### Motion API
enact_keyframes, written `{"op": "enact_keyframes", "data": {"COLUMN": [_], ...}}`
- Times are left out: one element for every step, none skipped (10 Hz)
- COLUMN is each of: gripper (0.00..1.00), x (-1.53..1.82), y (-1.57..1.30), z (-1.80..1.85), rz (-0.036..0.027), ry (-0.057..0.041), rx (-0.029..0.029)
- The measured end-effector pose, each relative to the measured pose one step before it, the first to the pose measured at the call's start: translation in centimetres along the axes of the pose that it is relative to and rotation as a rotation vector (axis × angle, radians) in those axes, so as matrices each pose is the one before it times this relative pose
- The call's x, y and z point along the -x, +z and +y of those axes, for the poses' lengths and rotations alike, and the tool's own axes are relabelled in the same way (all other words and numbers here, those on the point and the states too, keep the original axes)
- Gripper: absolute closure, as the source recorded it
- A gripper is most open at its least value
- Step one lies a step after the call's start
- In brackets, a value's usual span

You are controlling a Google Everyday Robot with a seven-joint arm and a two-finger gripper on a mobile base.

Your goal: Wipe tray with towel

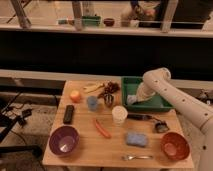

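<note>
Tray (pixel 161 106) at far right held your gripper (pixel 134 98), fingers pinched on the towel (pixel 130 100), by its left wall; pressing too hard could have slid the tray.

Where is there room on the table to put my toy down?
Bare wood lies at the front, between the purple bowl and the fork. The back is crowded with cups and fruit, and the gripper presses the towel in the tray.

Warm overhead light on table (pixel 100 150), short soft shadows. Black band behind, brighter strip up top. My feed soft throughout. Claw (pixel 133 99) sits in tray (pixel 157 105).
</note>
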State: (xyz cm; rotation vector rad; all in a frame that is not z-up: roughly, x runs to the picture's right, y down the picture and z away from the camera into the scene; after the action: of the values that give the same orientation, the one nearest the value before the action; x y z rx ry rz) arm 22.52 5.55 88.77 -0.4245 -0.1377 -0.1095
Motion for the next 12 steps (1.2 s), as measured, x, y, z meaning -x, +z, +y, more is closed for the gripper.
{"op": "enact_keyframes", "data": {"gripper": [0.97, 0.97, 0.97, 0.97, 0.97, 0.97, 0.97, 0.97, 0.97, 0.97, 0.97, 0.97], "x": [-0.136, -1.071, -1.255, -1.514, -1.684, -1.499, -1.268, -1.418, -1.092, -0.845, -0.941, -0.66], "y": [-0.255, -0.349, -0.307, -0.364, -0.29, -0.121, -0.018, 0.001, 0.119, 0.181, 0.269, 0.321], "z": [0.111, 0.156, 0.126, 0.073, 0.074, 0.229, 0.206, 0.183, 0.172, 0.118, -0.046, -0.2], "rz": [0.0037, 0.01059, 0.01251, 0.0145, 0.01599, 0.01692, 0.01503, 0.01923, 0.0159, 0.01538, 0.01768, 0.01061], "ry": [0.00658, 0.01363, 0.01308, 0.01365, 0.01917, 0.01717, 0.01784, 0.02298, 0.01956, 0.01263, 0.01623, 0.01004], "rx": [-0.00086, -0.0031, -0.00394, -0.00538, -0.00567, 0.00125, 0.00111, 0.0014, 0.00216, 0.00468, 0.00435, 0.00267]}}
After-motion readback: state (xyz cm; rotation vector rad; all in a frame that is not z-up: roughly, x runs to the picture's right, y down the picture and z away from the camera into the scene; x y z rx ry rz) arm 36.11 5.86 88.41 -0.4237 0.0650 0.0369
